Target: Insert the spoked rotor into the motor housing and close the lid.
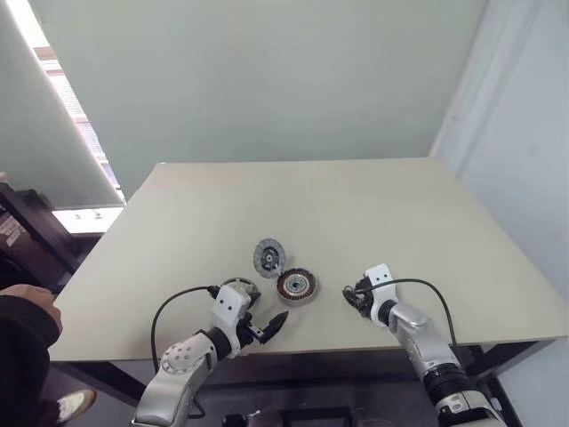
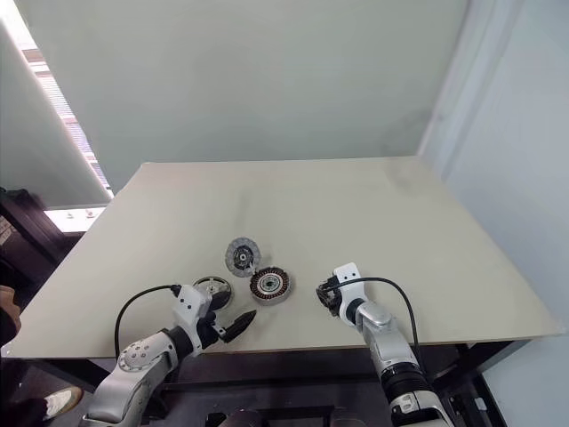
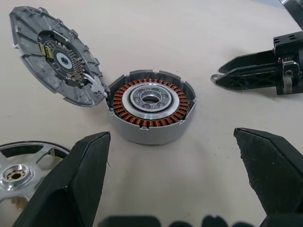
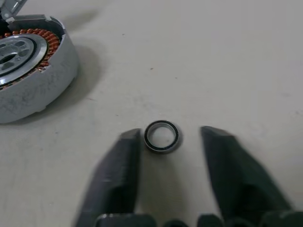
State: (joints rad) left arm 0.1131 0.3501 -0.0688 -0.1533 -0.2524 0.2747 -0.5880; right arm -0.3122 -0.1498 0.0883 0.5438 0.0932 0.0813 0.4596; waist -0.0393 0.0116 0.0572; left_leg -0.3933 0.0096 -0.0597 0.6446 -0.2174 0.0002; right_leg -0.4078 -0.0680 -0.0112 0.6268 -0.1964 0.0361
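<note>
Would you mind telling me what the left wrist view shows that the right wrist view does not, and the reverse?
Left wrist view: the ribbed grey metal lid standing open beside the housing, the silvery spoked rotor lying flat on the table, the left gripper with its fingers wide apart, and the right gripper side-on.

Right wrist view: the right gripper's blurred fingers from behind, either side of the ring and apart from it.

Both: the round grey motor housing with copper windings, the tiny dark loose ring, and the beige table.

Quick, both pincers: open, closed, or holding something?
Left pincer: open, holding nothing.
Right pincer: open, fingers either side of the small dark metal ring on the table, not gripping it.
</note>
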